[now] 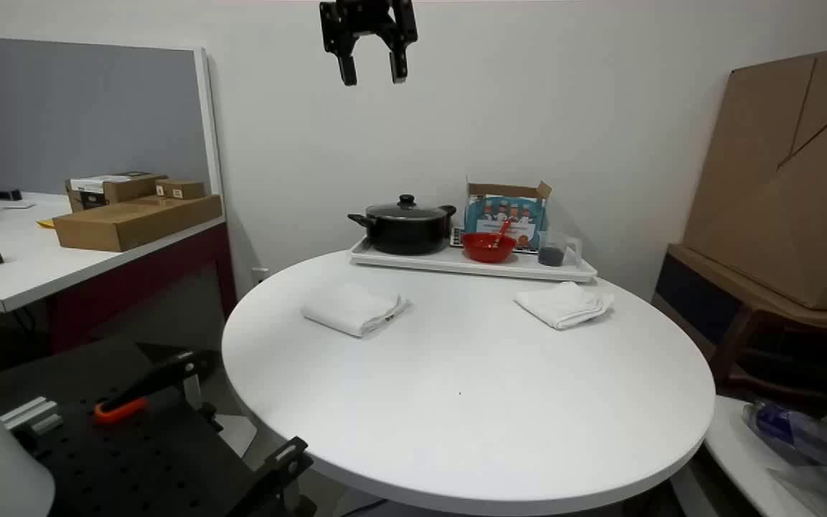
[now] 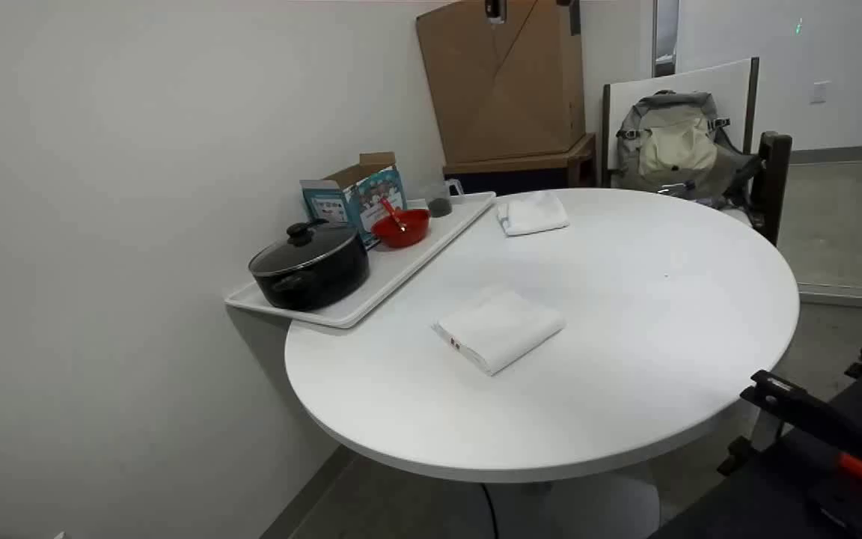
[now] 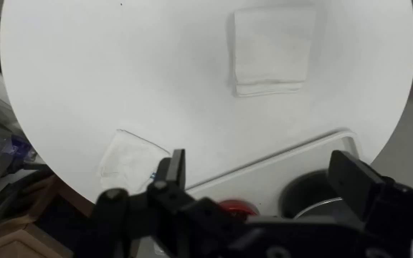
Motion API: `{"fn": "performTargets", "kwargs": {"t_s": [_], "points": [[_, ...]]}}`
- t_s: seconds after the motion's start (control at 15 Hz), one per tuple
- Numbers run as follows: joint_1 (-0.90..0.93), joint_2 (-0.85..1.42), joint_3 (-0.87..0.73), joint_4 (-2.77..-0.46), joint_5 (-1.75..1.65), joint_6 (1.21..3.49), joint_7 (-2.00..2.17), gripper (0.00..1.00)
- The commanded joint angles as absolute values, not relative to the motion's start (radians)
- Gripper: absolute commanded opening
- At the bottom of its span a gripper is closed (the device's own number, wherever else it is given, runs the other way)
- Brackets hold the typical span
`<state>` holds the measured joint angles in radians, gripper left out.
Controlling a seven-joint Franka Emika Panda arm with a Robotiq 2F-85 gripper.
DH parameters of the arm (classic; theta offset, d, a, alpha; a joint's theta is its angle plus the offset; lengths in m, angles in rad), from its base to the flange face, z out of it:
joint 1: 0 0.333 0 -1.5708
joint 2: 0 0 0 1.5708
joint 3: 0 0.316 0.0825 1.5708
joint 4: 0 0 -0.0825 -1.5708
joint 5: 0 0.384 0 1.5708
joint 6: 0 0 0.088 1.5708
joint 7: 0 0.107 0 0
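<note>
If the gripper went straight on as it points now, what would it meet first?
Pointing down, the gripper would probably meet the folded cloth nearer the pot, or the white table right beside it; depth leaves that unclear.

You have the gripper (image 1: 374, 74) high, at the top edge of both exterior views, pointing down. Its fingers (image 1: 399, 66) stand spread wide, roughly parallel; in an exterior view, only the fingertips (image 2: 495, 10) show. Wrist above: cut off by the frame. In the wrist view, your gripper's two fingers sit well apart, somewhat blurred.
</note>
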<state>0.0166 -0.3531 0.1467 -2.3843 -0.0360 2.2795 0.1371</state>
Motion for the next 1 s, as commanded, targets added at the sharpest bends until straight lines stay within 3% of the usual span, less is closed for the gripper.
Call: {"fn": "performTargets", "kwargs": {"t_s": [0.0, 0.27, 0.93], "points": [[0.031, -0.352, 0.133, -2.382, -0.042, 2.276, 0.142, 1.0], [0.02, -0.305, 0.139, -2.356, -0.055, 2.282, 0.167, 1.0], [0.065, 0.098, 0.144, -2.309, -0.169, 2.436, 0.271, 1.0]]}}
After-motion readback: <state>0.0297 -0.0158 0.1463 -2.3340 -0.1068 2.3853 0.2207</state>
